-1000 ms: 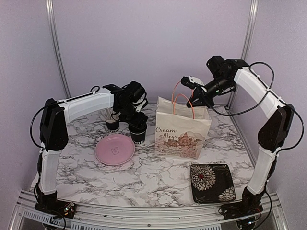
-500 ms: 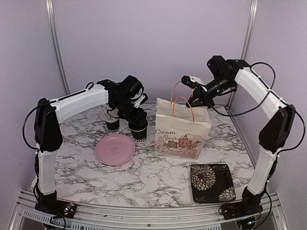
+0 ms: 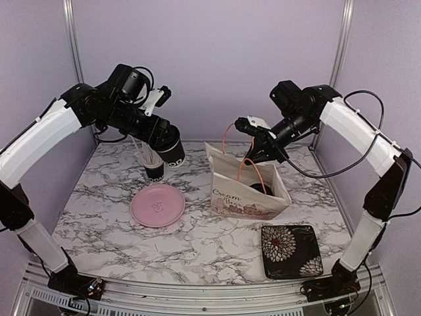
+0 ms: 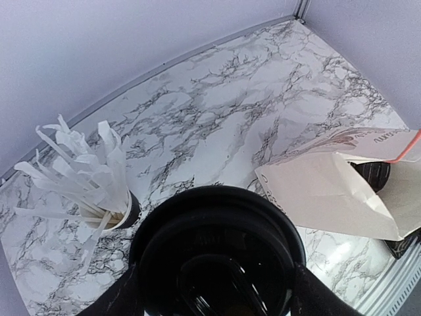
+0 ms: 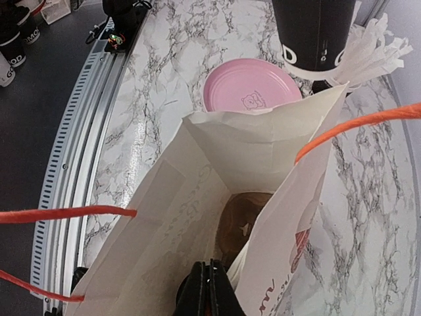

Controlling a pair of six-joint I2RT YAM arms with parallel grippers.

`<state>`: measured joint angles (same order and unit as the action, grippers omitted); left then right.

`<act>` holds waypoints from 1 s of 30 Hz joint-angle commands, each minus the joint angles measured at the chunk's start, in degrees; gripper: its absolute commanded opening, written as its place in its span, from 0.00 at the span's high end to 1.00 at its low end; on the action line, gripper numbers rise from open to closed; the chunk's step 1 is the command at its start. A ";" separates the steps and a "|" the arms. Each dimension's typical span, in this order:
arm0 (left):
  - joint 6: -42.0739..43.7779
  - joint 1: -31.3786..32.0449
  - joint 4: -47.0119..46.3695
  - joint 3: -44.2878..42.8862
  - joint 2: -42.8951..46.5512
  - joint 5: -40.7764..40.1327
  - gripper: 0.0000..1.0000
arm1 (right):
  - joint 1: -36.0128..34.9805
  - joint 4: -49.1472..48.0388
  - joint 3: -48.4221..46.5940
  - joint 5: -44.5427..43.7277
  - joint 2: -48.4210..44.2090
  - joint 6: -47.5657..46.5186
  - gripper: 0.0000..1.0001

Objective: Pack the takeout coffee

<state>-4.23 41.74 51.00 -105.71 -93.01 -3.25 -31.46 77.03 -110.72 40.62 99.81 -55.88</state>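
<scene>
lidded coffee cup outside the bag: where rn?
Top view, left side: the coffee cup is held up in the left fingers, just right of the stick-filled cup, behind the pink plate, left of the paper bag.

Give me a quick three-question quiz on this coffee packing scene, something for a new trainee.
1. True or false: the left claw holds a lidded coffee cup in the air.
2. The right claw is shut on: A) nothing; B) the paper bag; C) the coffee cup.
3. Fill in: the bag's handles are ___ in colour.
Key: 1 true; 2 B; 3 orange.
</scene>
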 commanded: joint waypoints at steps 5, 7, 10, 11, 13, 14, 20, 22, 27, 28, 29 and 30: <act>2.50 1.60 1.71 -2.01 12.10 1.88 0.36 | -3.36 -2.91 0.91 4.34 -2.51 8.20 0.99; 2.52 2.47 1.65 -3.05 13.18 2.92 0.36 | -3.63 -4.08 0.73 6.31 -2.23 10.87 0.99; 2.93 4.82 1.51 -5.09 13.77 5.60 0.36 | -4.81 -6.01 1.02 6.93 -1.77 14.14 1.00; 3.11 5.91 1.43 -5.64 13.81 6.32 0.36 | -5.23 -6.37 1.20 6.51 -1.47 14.68 1.00; 3.21 8.03 0.90 -6.47 13.53 8.16 0.36 | -5.79 -7.02 1.55 6.00 -0.65 15.81 1.00; 3.18 9.24 0.34 -6.52 13.34 9.39 0.37 | -5.94 -7.21 1.37 5.92 -0.19 16.36 1.00; 3.61 13.24 -2.48 -5.49 10.45 10.76 0.39 | -7.01 -6.92 -0.03 7.42 0.40 16.59 1.00; 3.96 14.10 -2.94 -5.09 8.92 10.78 0.39 | -7.09 -6.82 -0.11 8.22 0.20 16.66 1.00; 7.70 15.71 -3.01 -4.79 5.27 11.40 0.39 | -7.11 -6.66 0.26 8.93 0.05 16.81 0.99; 8.22 15.82 -3.01 -4.69 4.89 11.65 0.39 | -7.08 -6.56 0.22 9.08 -0.03 16.77 0.99; 8.85 15.87 -3.01 -4.57 4.58 12.03 0.39 | -7.10 -6.59 0.24 9.16 -0.05 16.63 0.99; 9.39 15.91 -3.09 -4.33 4.33 12.21 0.39 | -7.10 -6.45 0.12 9.14 -0.05 16.34 0.99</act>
<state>1.63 57.12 49.74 -110.59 -88.01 7.35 -38.09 70.94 -109.27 47.77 99.92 -40.03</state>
